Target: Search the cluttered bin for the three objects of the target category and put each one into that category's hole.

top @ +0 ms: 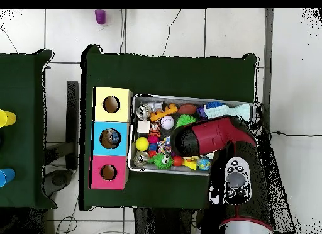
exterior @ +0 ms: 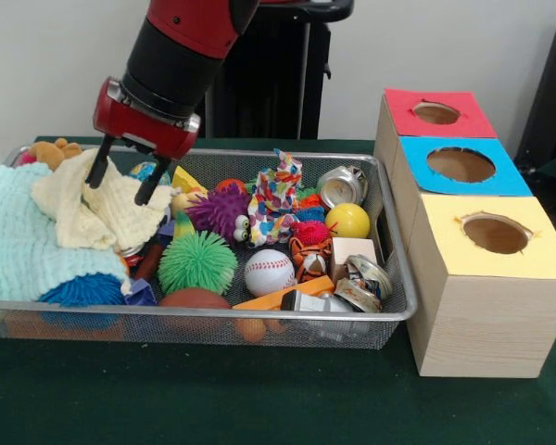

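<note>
Cloth between gripper fingers

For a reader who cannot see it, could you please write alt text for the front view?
A red and black robot arm holds its open gripper over a cream cloth at the left of a wire mesh bin cluttered with toys, balls and crushed cans. Right of it stand three wooden boxes with red, blue and yellow holed tops.

Bin crammed, no gaps; boxes' three holes unobstructed; cloth under hand.
</note>
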### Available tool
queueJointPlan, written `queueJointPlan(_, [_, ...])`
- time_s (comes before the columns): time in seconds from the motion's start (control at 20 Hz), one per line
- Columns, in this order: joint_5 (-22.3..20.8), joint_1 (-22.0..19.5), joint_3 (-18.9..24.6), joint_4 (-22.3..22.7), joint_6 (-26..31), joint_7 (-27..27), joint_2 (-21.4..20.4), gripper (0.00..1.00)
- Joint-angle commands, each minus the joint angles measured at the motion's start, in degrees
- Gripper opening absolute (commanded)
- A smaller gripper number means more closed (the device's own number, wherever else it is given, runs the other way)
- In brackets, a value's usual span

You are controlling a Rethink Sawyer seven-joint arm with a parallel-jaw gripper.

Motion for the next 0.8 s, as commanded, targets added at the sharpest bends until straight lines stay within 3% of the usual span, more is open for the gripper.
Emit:
queueJointPlan(0.05, [-4.4, -0.3, -0.12, 3.29, 1.05, -5.35, 0.21, 1.0])
queueJointPlan(0.4, [-5.4, 0.09, -2.23, 6.27, 0.28, -3.37, -0.54, 1.0])
queueJointPlan(0.8, [-6.05, -3.16, -0.42, 6.04, -2.75, -4.35, 3.36, 1.0])
